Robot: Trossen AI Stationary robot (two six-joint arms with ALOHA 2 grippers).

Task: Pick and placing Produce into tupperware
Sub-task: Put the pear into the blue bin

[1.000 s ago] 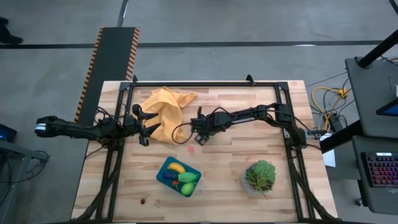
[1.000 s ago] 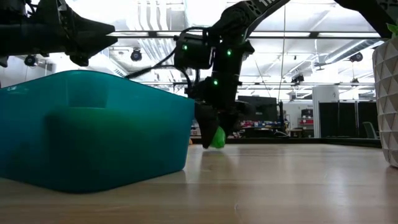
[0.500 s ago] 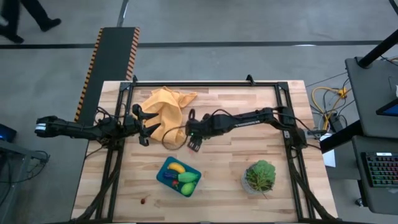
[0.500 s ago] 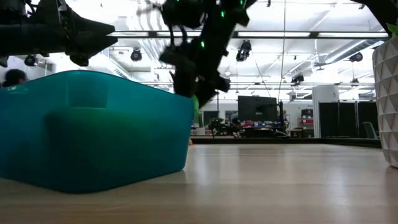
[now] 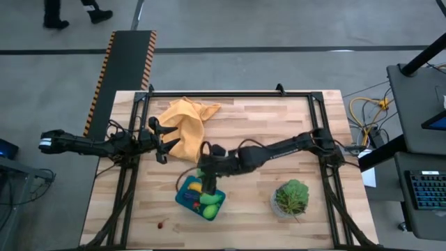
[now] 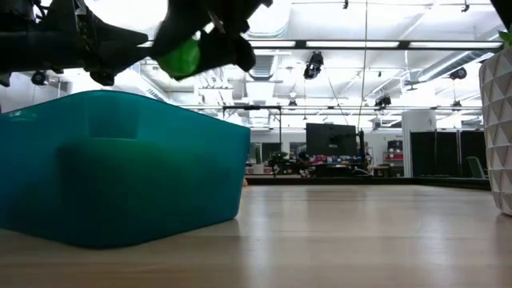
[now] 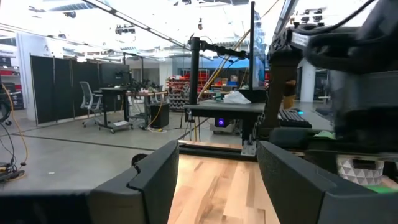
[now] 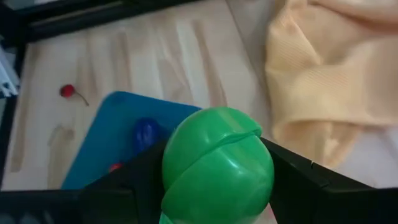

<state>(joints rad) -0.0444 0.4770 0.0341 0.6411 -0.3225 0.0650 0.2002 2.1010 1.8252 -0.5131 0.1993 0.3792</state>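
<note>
The teal-blue tupperware (image 5: 200,198) on the wooden table (image 5: 251,118) holds a yellow banana (image 5: 196,187) and green ovals (image 5: 211,199), while above its rim the right gripper (image 5: 203,183) is clamped on a green produce piece (image 8: 217,167); the left gripper (image 5: 161,142), fingers apart, waits beside the orange-yellow cloth (image 5: 184,121).

Orange-yellow cloth (image 5: 184,126) crumpled at the wooden worktop's (image 5: 279,125) far-left, leafy potted plant (image 5: 291,197) near-right, monitors and desks in the room behind.

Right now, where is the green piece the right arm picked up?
In the right gripper, the green piece hangs over the tupperware's far edge, near the orange cloth.
</note>
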